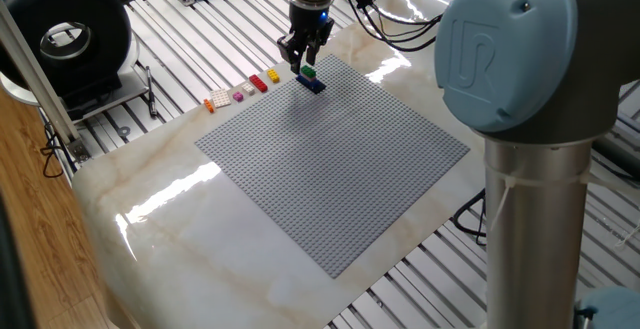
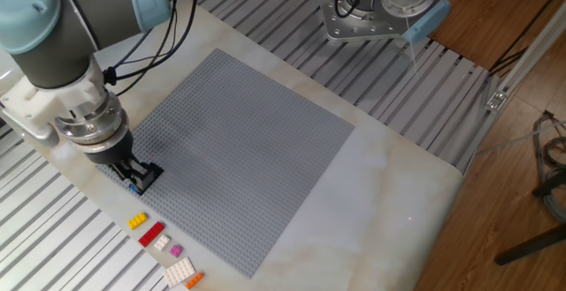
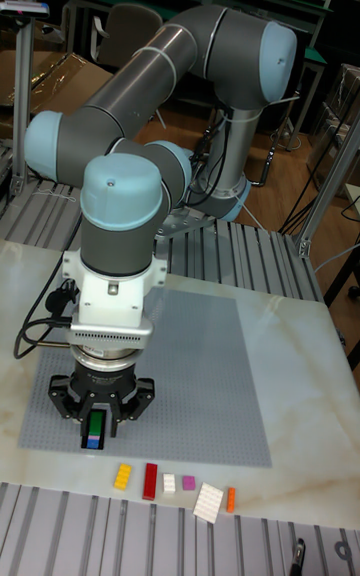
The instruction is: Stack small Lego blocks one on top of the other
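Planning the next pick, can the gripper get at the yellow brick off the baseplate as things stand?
Probably yes. The yellow brick lies in the open at the end of the row, only the red brick beside it, and the gripper hangs just above the green-topped stack nearby.

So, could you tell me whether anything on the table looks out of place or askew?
Nothing stands out. The gripper hangs over the green block stacked at the baseplate's edge, and the loose blocks, from yellow to orange, lie in a row beside it.

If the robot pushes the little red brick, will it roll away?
Probably not: the red brick looks flat-sided and lies on the table, so it should slide. Being so tiny, it likely weighs little and may skid or twist.
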`<state>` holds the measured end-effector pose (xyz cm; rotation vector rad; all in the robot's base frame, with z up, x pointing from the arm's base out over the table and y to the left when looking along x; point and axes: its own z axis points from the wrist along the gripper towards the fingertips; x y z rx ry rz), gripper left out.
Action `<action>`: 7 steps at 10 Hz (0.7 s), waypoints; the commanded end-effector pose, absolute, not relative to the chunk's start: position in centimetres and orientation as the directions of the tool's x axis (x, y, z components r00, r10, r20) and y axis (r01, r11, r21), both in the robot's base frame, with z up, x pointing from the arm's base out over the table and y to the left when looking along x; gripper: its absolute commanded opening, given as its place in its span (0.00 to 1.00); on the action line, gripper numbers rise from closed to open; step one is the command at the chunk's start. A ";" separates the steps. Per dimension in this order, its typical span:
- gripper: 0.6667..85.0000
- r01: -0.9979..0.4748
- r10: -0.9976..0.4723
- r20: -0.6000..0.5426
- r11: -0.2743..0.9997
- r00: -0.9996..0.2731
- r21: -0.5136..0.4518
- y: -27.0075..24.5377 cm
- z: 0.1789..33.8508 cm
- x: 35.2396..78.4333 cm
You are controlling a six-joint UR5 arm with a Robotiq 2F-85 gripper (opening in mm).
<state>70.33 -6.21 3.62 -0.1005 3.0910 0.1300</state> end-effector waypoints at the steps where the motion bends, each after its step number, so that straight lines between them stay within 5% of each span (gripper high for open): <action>1: 0.44 -0.026 -0.022 -0.040 0.996 -0.999 0.090 -5.2 5.0 71.0; 7: 0.44 0.038 0.050 -0.096 0.992 -0.994 0.121 -1.9 3.6 74.8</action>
